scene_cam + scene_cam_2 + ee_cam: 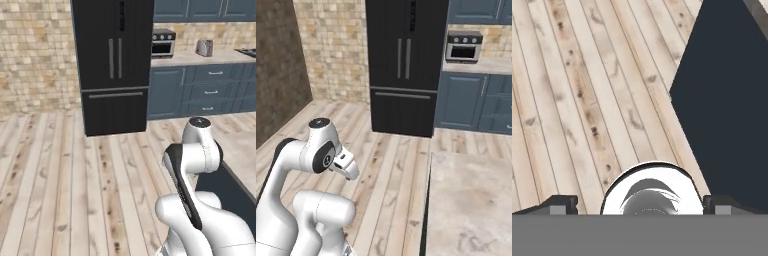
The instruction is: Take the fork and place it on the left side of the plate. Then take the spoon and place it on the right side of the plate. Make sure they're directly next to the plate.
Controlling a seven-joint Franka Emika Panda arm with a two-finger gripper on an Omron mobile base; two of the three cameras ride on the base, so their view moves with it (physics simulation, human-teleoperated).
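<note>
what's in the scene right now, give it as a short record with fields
setting: kitchen with pale wood plank floor
fridge: tall black fridge against the tiled wall
counter ahead: pale stone worktop on a dark island, near part bare
back counter: oven and toaster above blue cabinets
gripper: finger tips wide apart, nothing between them, pointing at the floor beside the island's dark side
</note>
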